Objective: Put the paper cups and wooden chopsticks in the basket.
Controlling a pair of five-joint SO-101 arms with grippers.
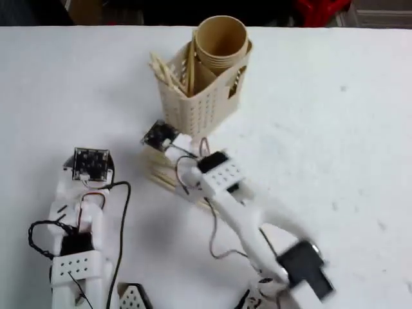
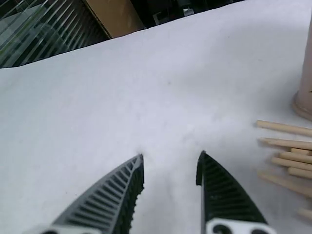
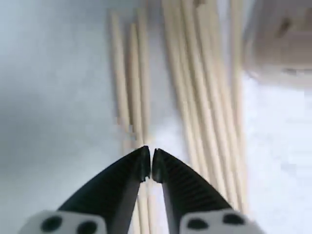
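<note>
We see the basket [image 1: 199, 106] standing upright near the far middle of the white table [image 1: 335, 129]. The paper cups [image 1: 222, 38] sit nested in one stack in its right compartment, mouth up. The binned chopsticks [image 1: 168, 72] lean in the left compartment, with their ends fanning out over the rim.

The loose chopsticks [image 1: 159, 175] lie flat on the table just in front of the basket, partly covered by the right arm [image 1: 225, 177]. That arm comes in from the near right edge, and its wrist end sits over the pile, just beside the basket's front wall. From the right wrist, the right gripper [image 3: 150, 156] hangs directly over the loose chopsticks [image 3: 195, 97], which lie roughly parallel in two groups. Its jaws are drawn together with only a sliver between the tips. One stick runs under the tips, and we cannot tell whether it is pinched (too blurry there). The basket's pale wall [image 3: 280, 44] shows off to one side of the sticks.

The left arm [image 1: 80, 219] sits at the near left, well apart from the basket. The left gripper [image 2: 170, 156] has its jaws spread apart with nothing between them, low over bare table. We see the ends of the loose chopsticks [image 2: 287, 158] off to its side, not touching it.
</note>
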